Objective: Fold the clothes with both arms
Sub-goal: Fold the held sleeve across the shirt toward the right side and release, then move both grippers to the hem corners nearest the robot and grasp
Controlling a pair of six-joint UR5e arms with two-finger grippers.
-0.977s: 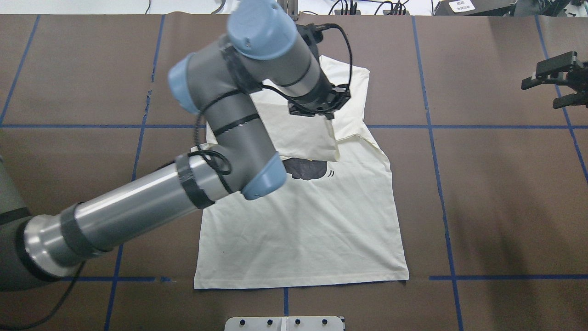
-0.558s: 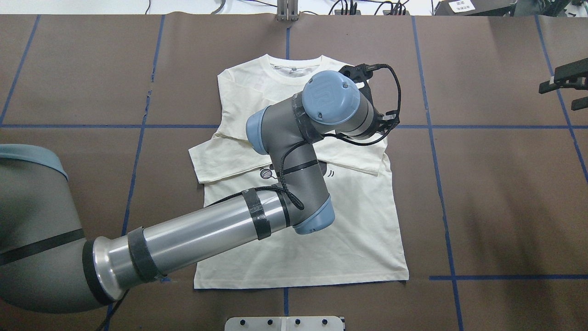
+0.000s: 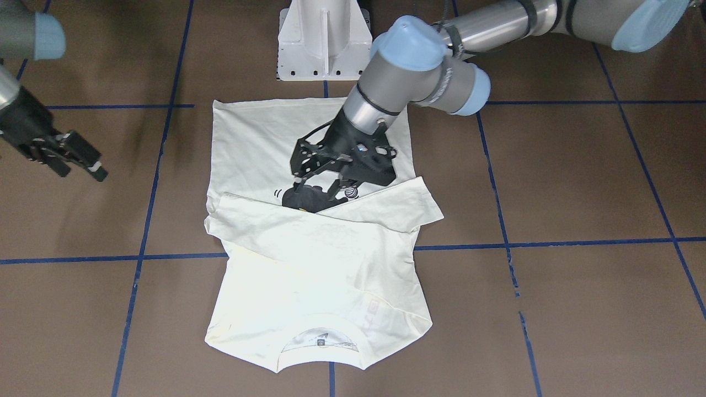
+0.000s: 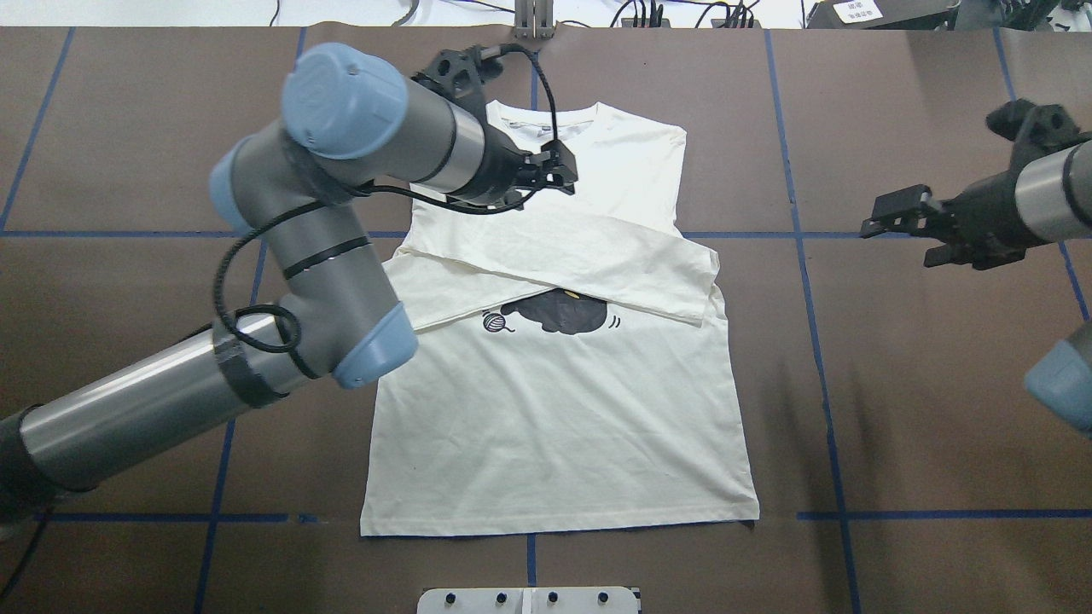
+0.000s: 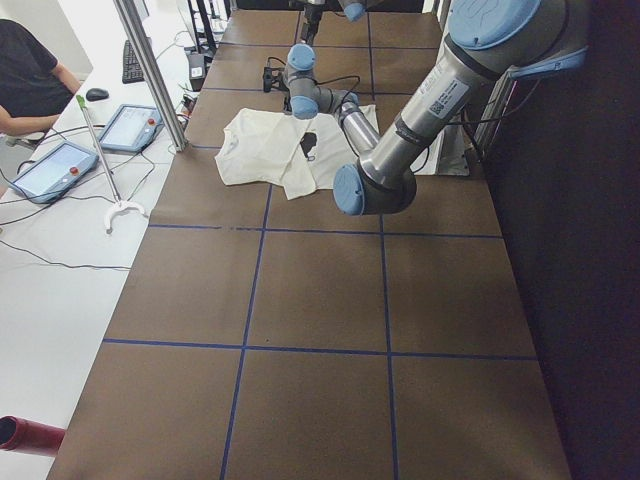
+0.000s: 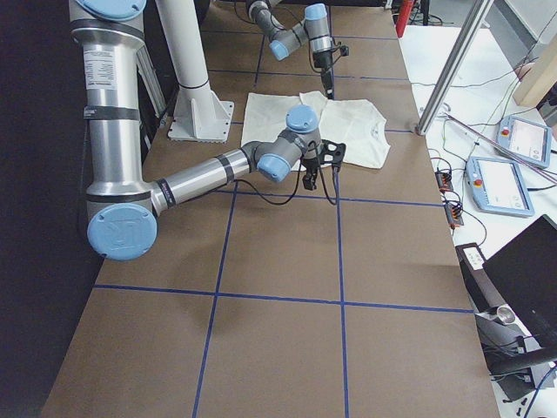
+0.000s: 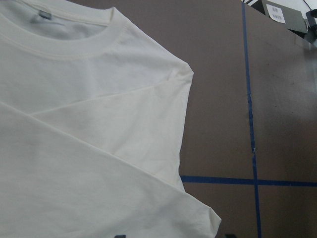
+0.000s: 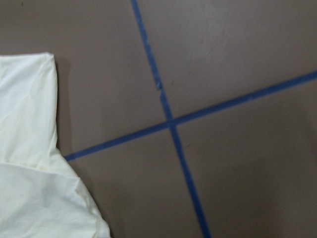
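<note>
The cream-white T-shirt (image 4: pixel 563 426) lies flat on the brown table, print up, collar at the far side. Both sleeves lie folded across the chest and cover the top of the black cat print (image 4: pixel 559 314); the yarn ball (image 4: pixel 493 321) shows beside it. My left gripper (image 4: pixel 553 175) hovers over the upper chest, open and empty; it also shows in the front view (image 3: pixel 322 184). My right gripper (image 4: pixel 904 226) is open and empty above bare table, right of the shirt. The shirt also shows in the front view (image 3: pixel 309 264) and both wrist views (image 7: pixel 89 124) (image 8: pixel 29 163).
The white pedestal base (image 3: pixel 324 41) stands at the near table edge behind the hem. Blue tape lines (image 4: pixel 810 234) grid the brown table. Tablets (image 5: pixel 130 125) and a metal pole (image 5: pixel 150 70) stand beyond the far edge on the operators' desk.
My left gripper carried one sleeve across the chest, let it go and drew back up and to the left. My right gripper has moved in from the right edge toward the shirt.
</note>
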